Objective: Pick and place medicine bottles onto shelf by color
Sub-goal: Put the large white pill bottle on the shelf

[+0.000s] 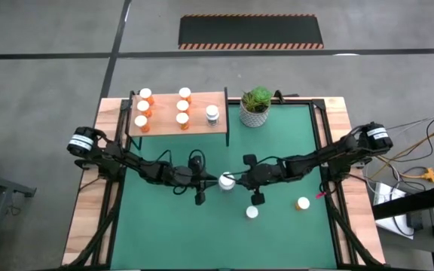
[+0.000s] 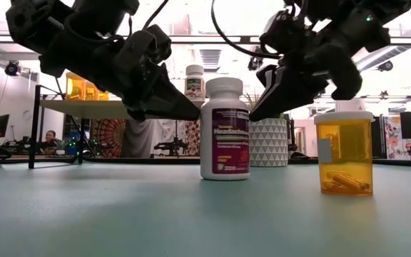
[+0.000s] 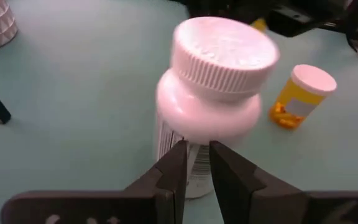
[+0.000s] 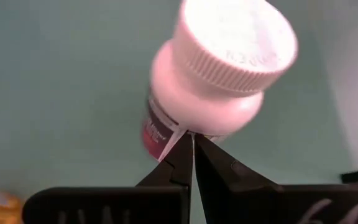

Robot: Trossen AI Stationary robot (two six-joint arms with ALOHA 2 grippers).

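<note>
Arms reach inward from both sides in the high view, the left hand (image 1: 203, 183) and right hand (image 1: 242, 181) meeting at a white bottle (image 1: 226, 181) mid-surface; six orange bottles (image 1: 182, 105) stand on the shelf (image 1: 202, 125). Low view: the white bottle stands upright on the green surface (image 2: 120, 221), hands angled down either side (neither gripping it). Left wrist view: fingers (image 3: 169, 171) slightly parted, empty. Right wrist view: fingers (image 4: 213, 165) pressed closed, empty
</note>
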